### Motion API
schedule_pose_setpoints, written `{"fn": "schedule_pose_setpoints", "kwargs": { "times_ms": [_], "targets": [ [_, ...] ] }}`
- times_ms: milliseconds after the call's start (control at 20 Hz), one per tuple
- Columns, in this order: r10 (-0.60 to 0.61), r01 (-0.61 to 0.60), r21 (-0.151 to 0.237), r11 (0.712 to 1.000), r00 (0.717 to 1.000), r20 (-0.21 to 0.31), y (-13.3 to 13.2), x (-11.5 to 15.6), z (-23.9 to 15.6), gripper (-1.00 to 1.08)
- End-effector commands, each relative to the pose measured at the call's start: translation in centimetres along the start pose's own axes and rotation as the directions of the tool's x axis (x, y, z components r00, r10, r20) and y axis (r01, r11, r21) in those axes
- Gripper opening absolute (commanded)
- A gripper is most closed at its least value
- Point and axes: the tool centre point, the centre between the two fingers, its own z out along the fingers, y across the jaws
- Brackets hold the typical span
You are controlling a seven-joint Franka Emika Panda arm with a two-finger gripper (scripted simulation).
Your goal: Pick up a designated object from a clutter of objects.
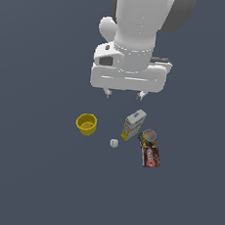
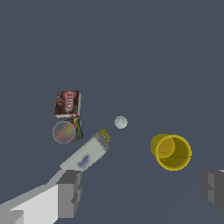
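Observation:
The tiny whitish ball (image 1: 113,143) lies on the dark floor between the yellow cup (image 1: 86,124) and the white-and-yellow box (image 1: 134,124). In the wrist view the ball (image 2: 120,122) sits apart from the cup (image 2: 171,152) and the box (image 2: 85,154). My gripper (image 1: 124,94) hangs open and empty well above the clutter, behind the ball. Its two grey fingertips (image 2: 70,192) show wide apart in the wrist view.
A metal-topped can (image 1: 149,135) stands next to the box, touching a dark red-brown packet (image 1: 151,156) lying flat. Both show in the wrist view, can (image 2: 64,131) and packet (image 2: 67,103). Bare dark floor lies all around the group.

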Motion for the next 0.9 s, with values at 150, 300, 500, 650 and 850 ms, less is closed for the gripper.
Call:
{"fn": "schedule_pose_setpoints", "kwargs": {
  "times_ms": [150, 300, 500, 650, 850],
  "targets": [
    [-0.009, 0.009, -0.002, 1.000, 1.000, -0.006, -0.4, 0.1, -0.2, 1.00],
    [-0.013, 0.013, -0.002, 1.000, 1.000, -0.005, -0.4, 0.3, 0.4, 1.00],
    [-0.023, 0.023, -0.003, 1.000, 1.000, -0.004, -0.3, 0.8, 2.1, 1.00],
    [-0.035, 0.035, -0.004, 0.999, 0.999, -0.001, -0.1, 1.3, 4.1, 1.00],
    [-0.056, 0.056, -0.004, 0.998, 0.998, 0.003, 0.1, 1.9, 7.7, 1.00]
  ]
}}
